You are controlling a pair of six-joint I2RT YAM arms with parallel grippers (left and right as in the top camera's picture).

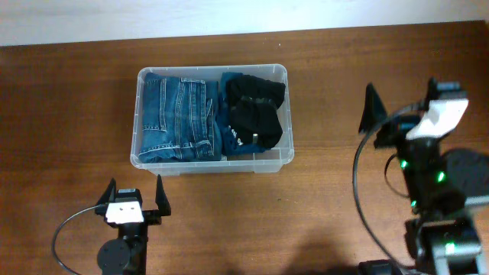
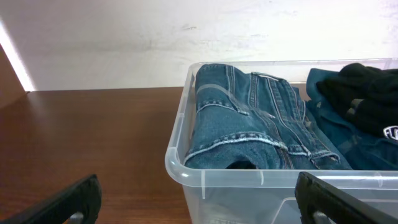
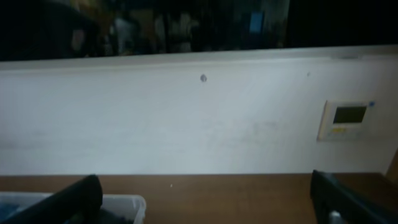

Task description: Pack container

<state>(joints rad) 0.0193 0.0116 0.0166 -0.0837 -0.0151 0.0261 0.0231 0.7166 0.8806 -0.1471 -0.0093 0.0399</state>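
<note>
L arm [image 1: 122,256] sits low at near-left, with the L gripper [image 1: 136,186] aimed straight fwd and its black fingers [image 1: 160,192] spread wide & level. R arm [image 1: 428,191] stands taller on the right w/ green LEDs [image 1: 399,163] lit & a black cable [image 1: 356,183] looping off it. R gripper [image 1: 403,98], on a white wrist block [image 1: 442,116], is turned fwd-left, jaws likewise wide apart.

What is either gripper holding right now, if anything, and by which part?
Nothing is held. The left gripper and the right gripper are both open and empty, apart from the container.
</note>
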